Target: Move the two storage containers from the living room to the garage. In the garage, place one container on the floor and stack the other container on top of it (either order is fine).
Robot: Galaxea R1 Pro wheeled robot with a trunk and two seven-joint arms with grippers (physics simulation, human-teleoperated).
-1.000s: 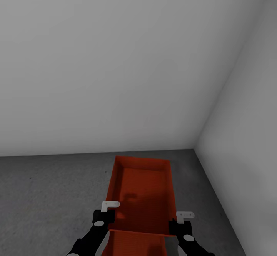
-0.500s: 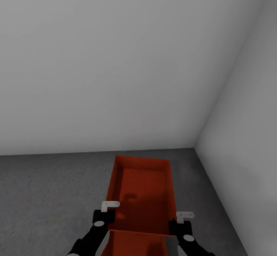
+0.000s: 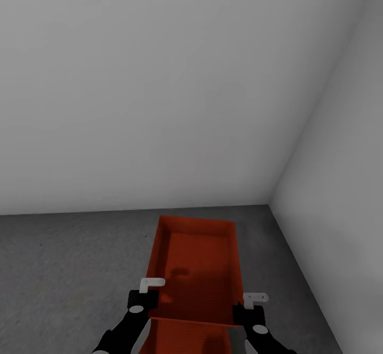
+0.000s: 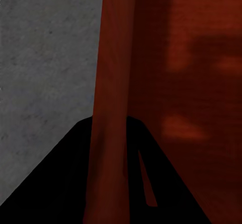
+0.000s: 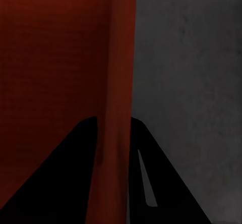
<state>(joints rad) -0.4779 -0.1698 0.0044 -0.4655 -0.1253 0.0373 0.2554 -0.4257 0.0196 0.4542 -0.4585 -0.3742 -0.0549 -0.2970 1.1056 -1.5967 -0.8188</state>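
**Two orange-red bins held over a concrete corner**

The upper storage container (image 3: 196, 269) is a shallow, thin-walled rectangular bin, orange-red, open at the top, with a finely ribbed bottom. Just below its near edge shows a second storage container (image 3: 187, 337) of the same colour. Both sit over the floor (image 3: 69, 258), a dark grey, rough, mottled concrete, close to the corner where two plain white walls (image 3: 159, 88) meet.

The left gripper (image 3: 144, 301) has its black fingers clamped on the upper bin's left long wall (image 4: 111, 108), one finger on each side. The right gripper (image 3: 249, 311) is clamped the same way on the right long wall (image 5: 117, 108). Whether the bins rest on the concrete or hang above it cannot be told.
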